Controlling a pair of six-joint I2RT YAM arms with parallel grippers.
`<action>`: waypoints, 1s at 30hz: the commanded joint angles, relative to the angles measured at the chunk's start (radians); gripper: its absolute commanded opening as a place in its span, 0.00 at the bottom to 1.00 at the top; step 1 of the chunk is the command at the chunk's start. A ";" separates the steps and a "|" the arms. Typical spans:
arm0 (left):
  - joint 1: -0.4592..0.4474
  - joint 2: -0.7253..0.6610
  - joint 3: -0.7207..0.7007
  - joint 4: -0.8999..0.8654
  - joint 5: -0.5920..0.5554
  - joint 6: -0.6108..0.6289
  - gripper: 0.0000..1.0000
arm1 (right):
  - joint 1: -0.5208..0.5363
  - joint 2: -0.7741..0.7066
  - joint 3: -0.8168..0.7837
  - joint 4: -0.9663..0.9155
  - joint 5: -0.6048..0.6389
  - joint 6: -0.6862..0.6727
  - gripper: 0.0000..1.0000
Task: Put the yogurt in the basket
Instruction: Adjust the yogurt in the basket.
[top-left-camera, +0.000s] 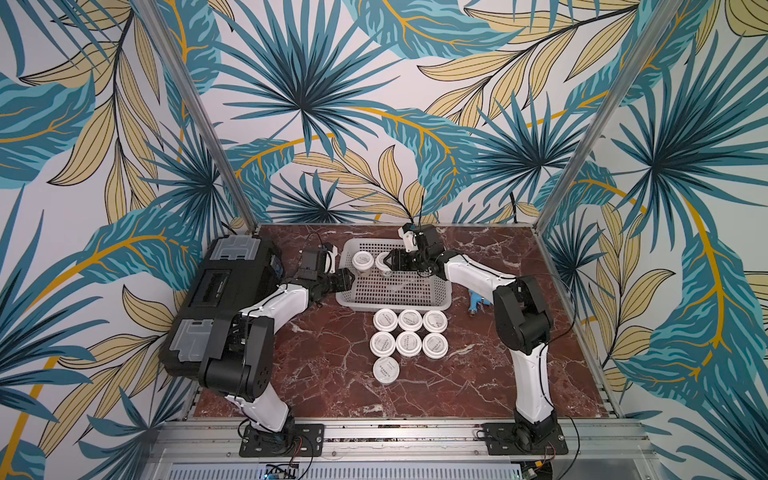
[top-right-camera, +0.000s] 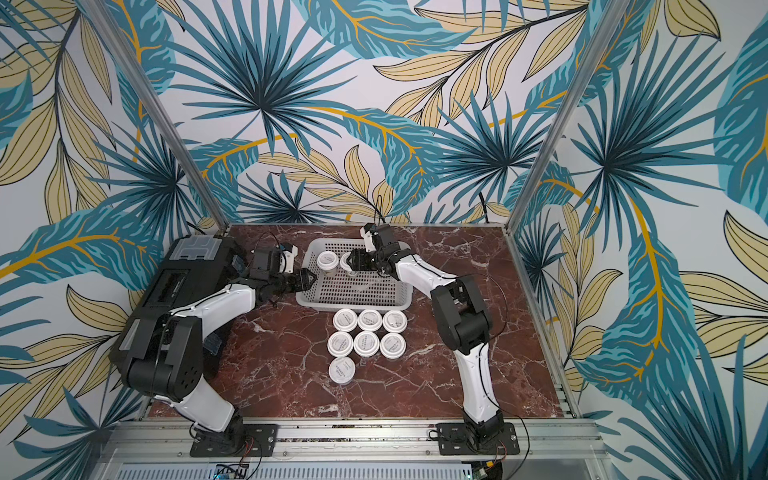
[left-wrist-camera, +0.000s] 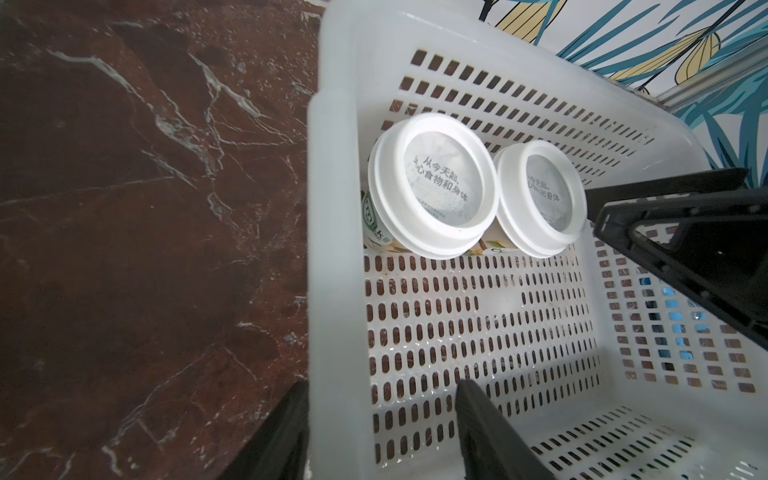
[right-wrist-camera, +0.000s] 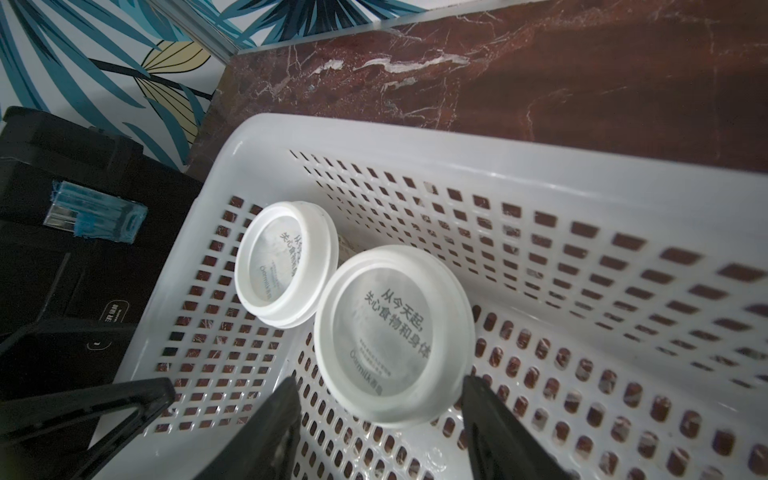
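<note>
Yogurt tally: two jars stand inside the basket at upper middle of both top views. Seven more sit on the desk in a tight cluster just below the basket's near rim, lids touching. Right gripper hangs inside the basket with fingers spread, one on each side of the jar at lower centre of the right wrist view. One finger looks in contact with the lid edge and the other shows a gap, so I read this jar as set down, not pinched. It touches its neighbour, which stands close to the basket's corner. Left gripper sits astride the basket's short rim, one finger outside and one inside; whether they press on the rim I cannot tell. Hazards, as judged: (1) a lift-out that is not straight lets the touching finger hook the lid lip and tip the jar onto its neighbour; (2) any move of the left arm while astride the rim drags or tilts the basket and shifts both jars; (3) the desk jars are packed lid to lid, so the fingers find no free gap and may shove neighbours aside; (4) loose placement now may leave too little floor for all nine.
</note>
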 joint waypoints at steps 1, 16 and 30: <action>-0.005 0.003 0.020 -0.008 -0.005 0.012 0.59 | 0.004 0.011 0.029 0.014 -0.032 0.021 0.67; -0.006 -0.013 0.023 -0.013 -0.013 0.018 0.59 | 0.006 -0.013 0.007 0.026 -0.011 0.015 0.66; -0.072 -0.264 0.105 -0.187 -0.076 0.112 0.74 | 0.004 -0.423 -0.206 -0.085 0.163 -0.115 0.82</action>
